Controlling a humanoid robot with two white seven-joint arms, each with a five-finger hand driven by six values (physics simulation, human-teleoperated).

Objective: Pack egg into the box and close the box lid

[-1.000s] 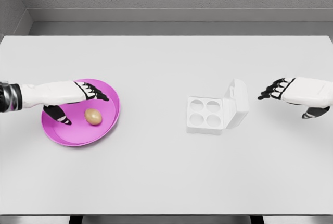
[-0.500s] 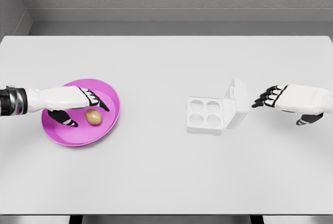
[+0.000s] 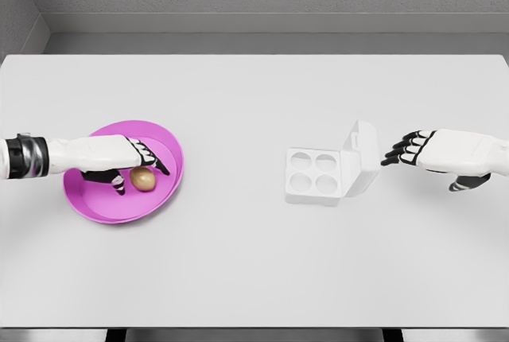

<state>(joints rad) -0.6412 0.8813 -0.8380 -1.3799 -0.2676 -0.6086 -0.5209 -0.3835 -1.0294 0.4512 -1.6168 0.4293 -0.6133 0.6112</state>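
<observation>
A tan egg (image 3: 143,178) lies in the pink plate (image 3: 161,198) at the left of the white table. My left hand (image 3: 137,169) is right over the egg, fingers arched across its top and thumb at its left side, not closed on it. The white egg box (image 3: 315,175) stands right of centre with its four cups empty and its lid (image 3: 362,157) tilted up at its right side. My right hand (image 3: 407,149) hovers open just right of the lid, fingertips pointing at it and not touching.
The white table (image 3: 254,262) spreads wide around both things. A grey wall runs along its far edge, and the front edge lies near the bottom of the view.
My left hand has slid right and lowered onto the egg, thumb closing in toward it. My right hand has crept left toward the box lid. Egg and box have not moved.
</observation>
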